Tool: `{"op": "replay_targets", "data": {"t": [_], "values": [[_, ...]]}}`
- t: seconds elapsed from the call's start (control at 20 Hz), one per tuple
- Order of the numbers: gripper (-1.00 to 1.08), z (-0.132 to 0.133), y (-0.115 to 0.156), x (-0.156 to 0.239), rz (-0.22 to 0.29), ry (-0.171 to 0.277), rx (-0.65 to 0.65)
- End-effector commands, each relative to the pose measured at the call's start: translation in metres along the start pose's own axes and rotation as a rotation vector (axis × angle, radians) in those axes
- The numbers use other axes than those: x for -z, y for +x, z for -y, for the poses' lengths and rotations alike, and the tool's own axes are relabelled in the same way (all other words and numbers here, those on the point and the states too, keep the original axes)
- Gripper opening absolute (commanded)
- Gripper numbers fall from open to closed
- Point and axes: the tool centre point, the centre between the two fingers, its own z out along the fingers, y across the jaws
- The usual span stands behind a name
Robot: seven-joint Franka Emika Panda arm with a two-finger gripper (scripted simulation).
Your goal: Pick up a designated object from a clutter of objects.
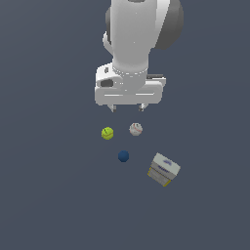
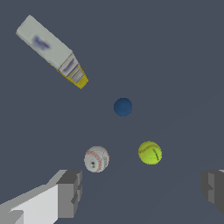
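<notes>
A yellow-green tennis ball (image 1: pixel 107 133) (image 2: pixel 150 152) lies on the dark floor. Beside it, toward the exterior view's right, is a white baseball with red stitching (image 1: pixel 135 129) (image 2: pixel 96 159), and a dark blue ball (image 1: pixel 123 156) (image 2: pixel 123 107) lies nearer the camera. A grey-white box with yellow and blue markings (image 1: pixel 163 169) (image 2: pixel 51 50) rests at the exterior view's lower right. My gripper (image 1: pixel 128 108) (image 2: pixel 142 192) hangs open above and behind the two balls, holding nothing; its fingers (image 2: pixel 70 192) are spread wide.
The white arm and hand fill the upper middle of the exterior view. Dark flat floor surrounds the clutter on all sides.
</notes>
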Motion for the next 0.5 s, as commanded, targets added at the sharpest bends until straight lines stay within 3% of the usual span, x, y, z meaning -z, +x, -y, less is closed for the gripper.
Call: {"op": "replay_targets", "data": {"t": [0.0,0.45], "values": [[1.00,0.000,0.000,0.000,0.000,0.000,0.000],[1.00,0.013,0.000,0.002,0.009,-0.003,0.000]]}}
